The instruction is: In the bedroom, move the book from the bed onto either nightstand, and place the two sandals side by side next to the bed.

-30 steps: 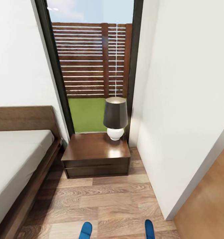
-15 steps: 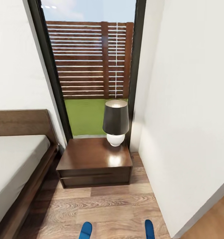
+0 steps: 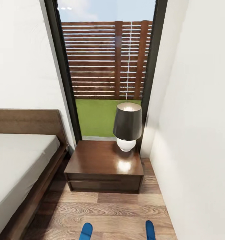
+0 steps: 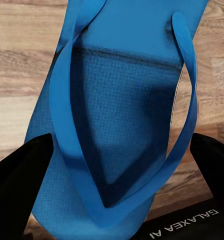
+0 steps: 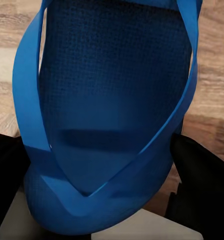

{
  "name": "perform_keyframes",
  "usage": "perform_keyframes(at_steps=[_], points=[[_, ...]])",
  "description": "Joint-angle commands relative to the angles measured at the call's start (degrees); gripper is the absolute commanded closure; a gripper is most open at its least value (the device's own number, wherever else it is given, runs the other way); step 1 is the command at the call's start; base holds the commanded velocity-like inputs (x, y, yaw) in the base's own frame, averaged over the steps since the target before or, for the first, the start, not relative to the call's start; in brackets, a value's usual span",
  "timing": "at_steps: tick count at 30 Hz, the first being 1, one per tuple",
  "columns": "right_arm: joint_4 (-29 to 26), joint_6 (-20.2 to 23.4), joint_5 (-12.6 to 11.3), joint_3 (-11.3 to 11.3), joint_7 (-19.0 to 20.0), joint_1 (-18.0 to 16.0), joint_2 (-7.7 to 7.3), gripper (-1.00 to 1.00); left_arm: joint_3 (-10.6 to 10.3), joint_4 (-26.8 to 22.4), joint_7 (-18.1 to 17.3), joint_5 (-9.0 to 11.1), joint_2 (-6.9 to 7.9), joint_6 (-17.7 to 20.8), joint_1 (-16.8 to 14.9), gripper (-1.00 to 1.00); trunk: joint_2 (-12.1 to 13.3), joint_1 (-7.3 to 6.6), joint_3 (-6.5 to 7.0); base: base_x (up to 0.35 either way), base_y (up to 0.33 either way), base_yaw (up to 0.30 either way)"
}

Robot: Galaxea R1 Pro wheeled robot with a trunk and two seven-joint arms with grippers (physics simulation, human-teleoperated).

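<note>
One blue sandal [image 4: 116, 125] is clamped in the left gripper [image 4: 116, 165], the other sandal [image 5: 107, 115] in the right gripper [image 5: 92, 170], both carried above the floor [image 3: 119, 213] between bed [image 3: 22, 166] and nightstand [image 3: 105, 166], likely for side-by-side placement.

One marking can be read — "GALAXEA AI", white letters seen upside down, on the black gripper body [image 4: 184, 225] under the blue sandal [image 4: 121, 115].
</note>
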Motion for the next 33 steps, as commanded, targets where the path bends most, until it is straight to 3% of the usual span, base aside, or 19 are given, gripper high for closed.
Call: perform_keyframes(at_steps=[1, 33], points=[[0.07, 0.09, 0.55, -0.52, 0.14, -0.06, -0.04, 1.00, 0.44, 0.07, -0.26, -0.29, -0.01, -0.14, -0.05, 1.00, -0.02, -0.01, -0.05, 0.002, 0.000, 0.287], [0.07, 0.09, 0.55, -0.52, 0.14, -0.06, 0.05, 1.00, 0.46, 0.07, -0.26, -0.29, -0.01, -0.14, -0.05, 1.00, -0.02, -0.01, -0.05, 0.000, 0.000, 0.287]])
